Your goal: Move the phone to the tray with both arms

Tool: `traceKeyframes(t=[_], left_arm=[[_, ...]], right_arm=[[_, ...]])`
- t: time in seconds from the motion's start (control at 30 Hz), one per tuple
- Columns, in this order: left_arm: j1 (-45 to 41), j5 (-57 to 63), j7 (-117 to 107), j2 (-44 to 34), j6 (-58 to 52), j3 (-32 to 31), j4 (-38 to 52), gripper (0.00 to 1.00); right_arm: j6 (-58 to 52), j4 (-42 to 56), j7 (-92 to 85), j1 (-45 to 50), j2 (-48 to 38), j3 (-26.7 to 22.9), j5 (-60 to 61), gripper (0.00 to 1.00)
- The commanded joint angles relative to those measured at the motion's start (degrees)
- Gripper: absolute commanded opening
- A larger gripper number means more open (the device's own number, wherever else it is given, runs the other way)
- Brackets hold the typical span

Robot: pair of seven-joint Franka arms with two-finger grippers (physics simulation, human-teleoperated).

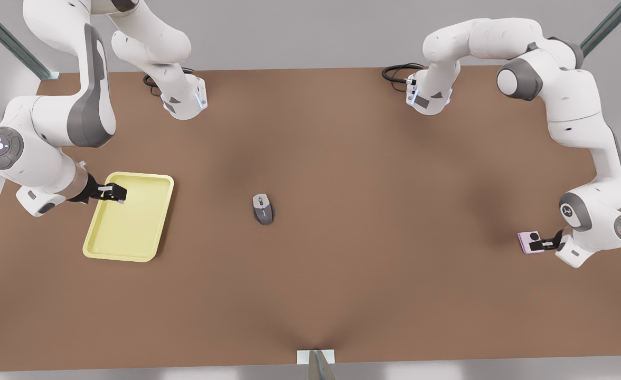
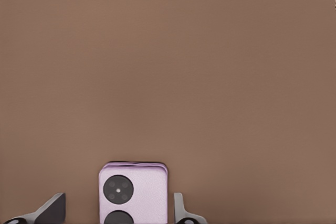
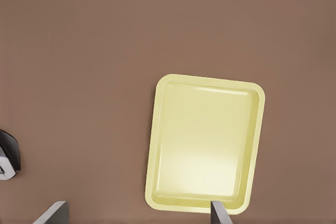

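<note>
The pale lilac phone lies flat on the brown table at the front view's right, its two black camera circles facing up. My left gripper is low over it and open; in the left wrist view the phone sits between the fingers, with a gap on each side. The pale yellow tray lies at the front view's left with nothing in it. My right gripper hangs open above its upper left part. The right wrist view looks down on the tray from well above.
A grey computer mouse lies near the table's middle, between tray and phone; it also shows as the mouse in the right wrist view. Both arm bases with black cables stand at the far edge. The phone lies close to the table's right edge.
</note>
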Motion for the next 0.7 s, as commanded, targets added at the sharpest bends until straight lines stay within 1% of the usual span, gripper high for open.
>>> traceKeyframes(t=[0.0,0.13,0.3,0.5,0.67], left_arm=[[0.0,-0.4,12.9,-0.4,1.8,0.0,-1.5,1.0],[0.0,0.1,13.0,-0.8,1.9,0.2,-3.6,1.0],[0.0,-0.3,12.7,0.6,3.5,0.1,-3.8,1.0],[0.1,-0.4,-2.2,1.7,5.0,0.1,-3.8,1.0],[0.1,-0.4,-5.3,1.7,5.2,0.1,-3.8,1.0]], right_arm=[[-0.5,0.1,0.0,0.0,-0.1,0.0,0.0,1.0],[-0.5,0.1,0.0,0.0,0.0,0.0,0.0,1.0],[-0.5,0.1,0.0,-0.1,0.0,0.0,0.0,1.0],[-0.5,0.1,0.0,-0.1,0.0,0.0,0.0,1.0],[-0.5,0.1,0.0,-0.1,0.0,0.0,0.0,1.0]])
